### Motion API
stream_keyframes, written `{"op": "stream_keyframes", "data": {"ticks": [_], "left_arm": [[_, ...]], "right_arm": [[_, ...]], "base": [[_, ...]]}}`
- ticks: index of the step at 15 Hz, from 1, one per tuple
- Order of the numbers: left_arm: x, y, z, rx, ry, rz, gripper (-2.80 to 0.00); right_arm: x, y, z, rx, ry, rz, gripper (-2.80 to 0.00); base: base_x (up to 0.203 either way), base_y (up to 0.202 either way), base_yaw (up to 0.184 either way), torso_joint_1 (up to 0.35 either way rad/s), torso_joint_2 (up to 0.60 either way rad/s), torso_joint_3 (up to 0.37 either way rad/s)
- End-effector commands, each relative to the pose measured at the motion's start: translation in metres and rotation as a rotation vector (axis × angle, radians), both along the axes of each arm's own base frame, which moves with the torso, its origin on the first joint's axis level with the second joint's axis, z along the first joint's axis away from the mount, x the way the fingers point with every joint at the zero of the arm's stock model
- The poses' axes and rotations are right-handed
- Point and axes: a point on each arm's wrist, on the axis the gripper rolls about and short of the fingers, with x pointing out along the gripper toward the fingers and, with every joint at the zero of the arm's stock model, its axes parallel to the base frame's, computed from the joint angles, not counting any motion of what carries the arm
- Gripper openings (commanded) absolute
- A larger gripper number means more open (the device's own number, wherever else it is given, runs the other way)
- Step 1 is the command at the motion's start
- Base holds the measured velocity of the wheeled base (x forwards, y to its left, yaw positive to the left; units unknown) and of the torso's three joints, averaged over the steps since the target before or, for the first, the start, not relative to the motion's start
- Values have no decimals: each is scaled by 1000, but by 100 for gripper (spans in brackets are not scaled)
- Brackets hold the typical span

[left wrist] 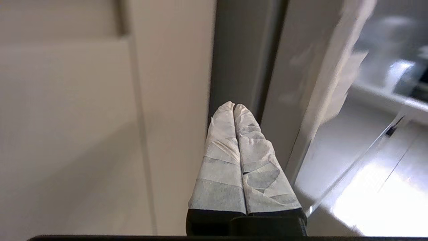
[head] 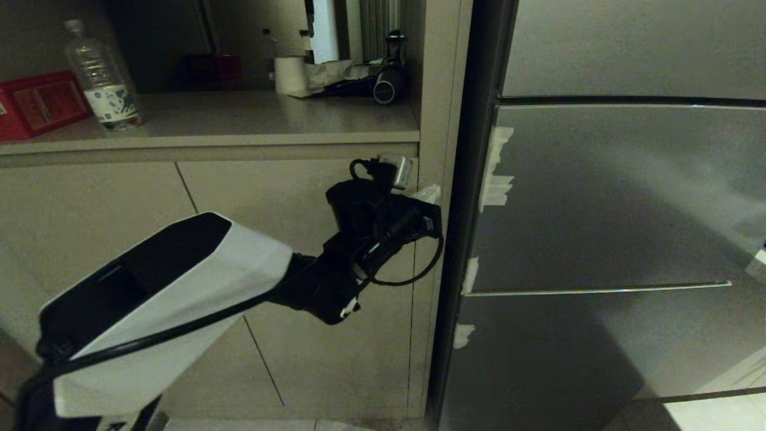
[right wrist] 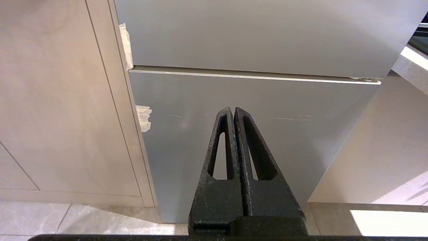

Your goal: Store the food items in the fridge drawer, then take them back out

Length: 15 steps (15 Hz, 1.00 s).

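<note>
The food items and the fridge drawer are hidden; the grey steel fridge (head: pixel 598 197) stands with its doors closed. My left gripper (head: pixel 429 193) reaches from the lower left to the dark gap between the beige cabinet side and the fridge door's left edge. In the left wrist view its white-taped fingers (left wrist: pixel 220 160) lie pressed together, and the gripper (left wrist: pixel 233 106) is shut on nothing, its tips at that gap beside the door edge (left wrist: pixel 294 83). My right gripper (right wrist: pixel 233 109) is outside the head view. It is shut and empty, hanging low in front of the lower fridge door (right wrist: pixel 267 100).
A beige cabinet (head: pixel 269 251) with a countertop stands left of the fridge. On the counter are a plastic water bottle (head: pixel 103 78), a red box (head: pixel 39 103) and a paper roll (head: pixel 290 75). Pieces of white tape (head: pixel 497 179) stick to the fridge door's left edge. Tiled floor lies below.
</note>
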Motion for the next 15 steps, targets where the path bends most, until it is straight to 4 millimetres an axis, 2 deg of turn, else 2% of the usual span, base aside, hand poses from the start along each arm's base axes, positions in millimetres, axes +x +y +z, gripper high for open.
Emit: {"op": "stream_keyframes", "data": {"ticks": [1, 10, 15], "left_arm": [[14, -12, -21, -3, -20, -36, -280], [25, -34, -25, -40, -91, -83, -280], [30, -47, -35, -39, -135, -128, -280]], "right_arm": [[3, 0, -8, 0, 31, 0, -280], [3, 0, -8, 36, 28, -14, -280], [2, 0, -8, 42, 27, -15, -280]], "base": [[0, 0, 0, 0, 0, 0], [0, 0, 0, 0, 0, 0], [0, 0, 0, 0, 0, 0]]}}
